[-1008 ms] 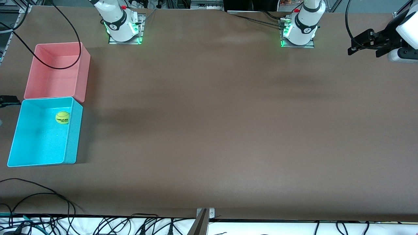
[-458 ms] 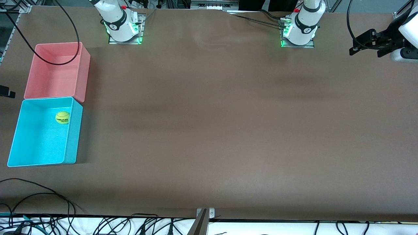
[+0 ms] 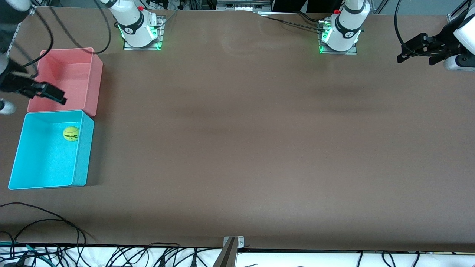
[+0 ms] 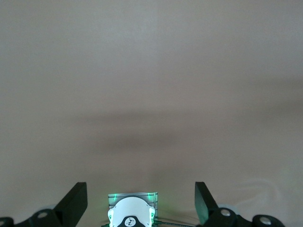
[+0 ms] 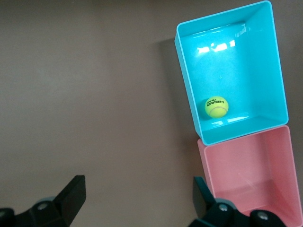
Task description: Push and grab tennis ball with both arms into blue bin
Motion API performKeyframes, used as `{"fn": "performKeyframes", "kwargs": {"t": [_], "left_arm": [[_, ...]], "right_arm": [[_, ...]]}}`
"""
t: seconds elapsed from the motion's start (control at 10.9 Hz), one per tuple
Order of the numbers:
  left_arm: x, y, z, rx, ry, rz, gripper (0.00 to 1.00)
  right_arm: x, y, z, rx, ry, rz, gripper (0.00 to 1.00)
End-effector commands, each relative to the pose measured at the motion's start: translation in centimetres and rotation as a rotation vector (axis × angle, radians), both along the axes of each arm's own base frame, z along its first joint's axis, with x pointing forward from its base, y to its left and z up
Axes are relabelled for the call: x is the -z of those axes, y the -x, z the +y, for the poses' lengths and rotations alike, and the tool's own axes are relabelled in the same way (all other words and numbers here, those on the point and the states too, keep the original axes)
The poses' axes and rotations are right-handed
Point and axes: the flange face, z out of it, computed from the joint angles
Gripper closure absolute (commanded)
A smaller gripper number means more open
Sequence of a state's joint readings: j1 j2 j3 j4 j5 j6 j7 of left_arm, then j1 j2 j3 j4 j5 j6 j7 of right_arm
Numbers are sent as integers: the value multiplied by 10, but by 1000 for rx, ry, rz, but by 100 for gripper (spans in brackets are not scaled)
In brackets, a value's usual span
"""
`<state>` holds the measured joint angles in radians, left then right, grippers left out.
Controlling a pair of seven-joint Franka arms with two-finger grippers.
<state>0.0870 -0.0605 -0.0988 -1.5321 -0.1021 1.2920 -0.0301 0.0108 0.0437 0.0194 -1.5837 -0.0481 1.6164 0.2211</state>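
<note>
The tennis ball, yellow-green with black lettering, lies inside the blue bin, close to the wall that adjoins the pink bin. My right gripper hangs open and empty, high in the air by the pink bin's corner. My left gripper is raised over the left arm's end of the table, open with nothing between its fingers.
A pink bin stands empty against the blue bin, farther from the front camera. The two arm bases glow green. Cables trail along the table's near edge.
My right gripper has swung into the front view by the pink bin. The left arm has barely shifted. The ball has stayed put in the blue bin.
</note>
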Motion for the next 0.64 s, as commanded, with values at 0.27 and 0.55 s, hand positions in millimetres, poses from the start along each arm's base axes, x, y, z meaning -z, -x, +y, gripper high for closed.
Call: {"fn": "performKeyframes", "kwargs": {"t": [0.27,0.55], "left_arm": [[-7,-1,1,1,20,1,0],[-6,-1,1,1,19,3,0]], "right_arm": [[-59,54,-7,40,-34,-67,0],[-61,43,-31,97,-69,-54,0]]}}
